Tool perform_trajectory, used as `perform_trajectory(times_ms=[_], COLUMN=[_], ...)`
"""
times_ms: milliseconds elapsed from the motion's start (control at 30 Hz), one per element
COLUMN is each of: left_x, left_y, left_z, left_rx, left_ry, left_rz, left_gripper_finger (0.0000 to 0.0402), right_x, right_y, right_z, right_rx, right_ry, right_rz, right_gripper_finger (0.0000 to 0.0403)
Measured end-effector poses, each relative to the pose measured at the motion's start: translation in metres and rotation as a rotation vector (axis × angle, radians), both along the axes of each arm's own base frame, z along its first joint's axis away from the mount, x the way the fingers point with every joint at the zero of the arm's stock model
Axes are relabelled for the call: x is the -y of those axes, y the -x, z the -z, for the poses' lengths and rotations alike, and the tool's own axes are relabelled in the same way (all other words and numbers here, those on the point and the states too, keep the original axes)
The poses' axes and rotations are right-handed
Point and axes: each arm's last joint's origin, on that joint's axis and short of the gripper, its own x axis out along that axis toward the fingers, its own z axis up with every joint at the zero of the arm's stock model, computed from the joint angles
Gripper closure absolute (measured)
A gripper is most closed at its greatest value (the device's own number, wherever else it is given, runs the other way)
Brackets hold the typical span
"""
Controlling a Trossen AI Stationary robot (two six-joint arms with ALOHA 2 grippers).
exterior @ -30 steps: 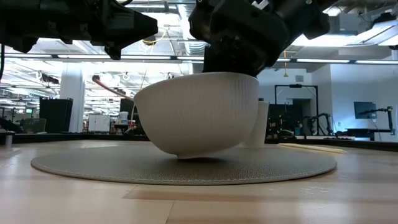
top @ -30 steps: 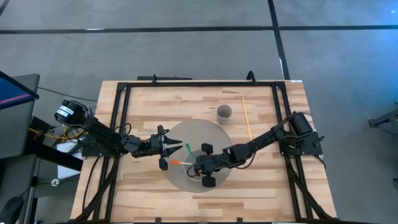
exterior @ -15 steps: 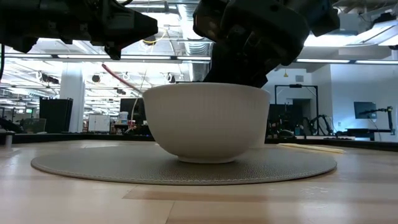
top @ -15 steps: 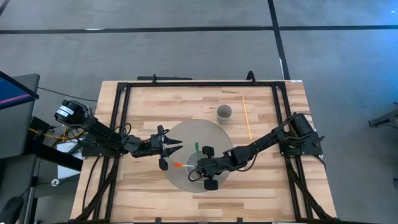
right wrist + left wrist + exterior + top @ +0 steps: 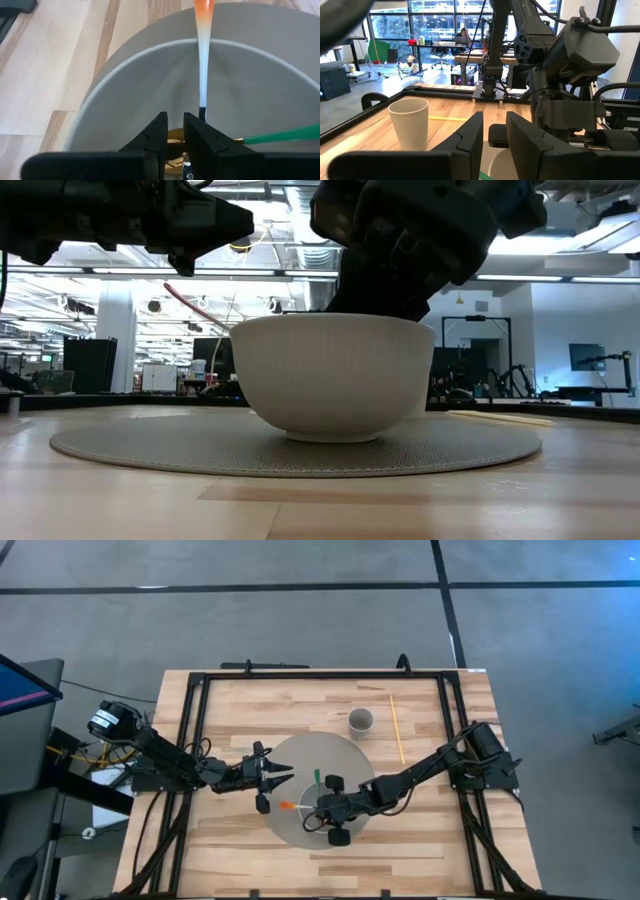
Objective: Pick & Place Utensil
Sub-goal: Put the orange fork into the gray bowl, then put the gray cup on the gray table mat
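Note:
A white ribbed bowl (image 5: 330, 380) stands on a round grey mat (image 5: 300, 755). An orange-and-white utensil (image 5: 288, 806) leans over the bowl's left rim, orange end outside (image 5: 190, 298). A green utensil (image 5: 316, 778) leans over the far rim. My right gripper (image 5: 175, 125) reaches down into the bowl (image 5: 125, 65), its fingers nearly together. My left gripper (image 5: 290, 778) hovers above the mat's left part, just left of the bowl, holding nothing. Its fingers (image 5: 470, 140) stand a little apart. My right gripper comes into the bowl from above, slanting from the table's right. The orange-and-white utensil's black lower end (image 5: 202, 112) runs in behind its fingertips, which hide the place of contact. The shaft (image 5: 203, 30) rests on the bowl's rim, tilted, pointing toward the table's left.
A ribbed paper cup (image 5: 360, 721) stands on the wood beyond the mat's far right edge. A thin yellow stick (image 5: 397, 730) lies to the cup's right. A black frame (image 5: 320, 673) borders the table. Bare wood lies toward the near edge.
A second ago the bowl was tipped, one side lifted off the mat under the right gripper. It has since settled flat and shifted a little toward the table's right. Both utensils moved with it. Nothing has moved over the last half second.

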Motion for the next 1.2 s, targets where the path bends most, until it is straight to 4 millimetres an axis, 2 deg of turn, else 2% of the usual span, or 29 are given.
perform_trajectory(times_ms=[167,400,633,733,867,1033,1133,1200], left_x=[0.000,0.000,0.000,0.000,0.000,0.001,0.001,0.001], left_y=[0.000,0.000,0.000,0.000,0.000,0.000,0.000,0.000], left_z=[0.000,0.000,0.000,0.000,0.000,0.000,0.000,0.000], left_rx=[0.000,0.000,0.001,0.001,0.001,0.003,0.004,0.004], left_ry=[0.000,0.004,0.004,0.004,0.003,0.019,0.027,0.027], left_rz=[0.000,0.000,0.000,0.000,0.007,0.026,0.026,0.026], left_gripper_finger=[0.0315,0.0315,0.0315,0.0315,0.0315,0.0315,0.0315,0.0315], right_x=[-0.002,-0.010,-0.012,-0.010,-0.005,0.001,0.005,0.011], right_y=[-0.004,-0.015,-0.016,-0.009,0.018,0.069,0.100,0.121], right_z=[-0.006,-0.031,-0.068,-0.088,-0.120,-0.167,-0.175,-0.168], right_rx=[0.023,0.032,-0.174,-0.225,-0.243,-0.163,-0.062,-0.034], right_ry=[-0.009,0.023,0.133,0.196,0.354,0.449,0.485,0.500], right_rz=[0.000,-0.040,-0.075,-0.016,0.100,0.305,0.405,0.442], right_gripper_finger=[0.0347,0.0347,0.0347,0.0347,0.0347,0.0347,0.0347,0.0347])
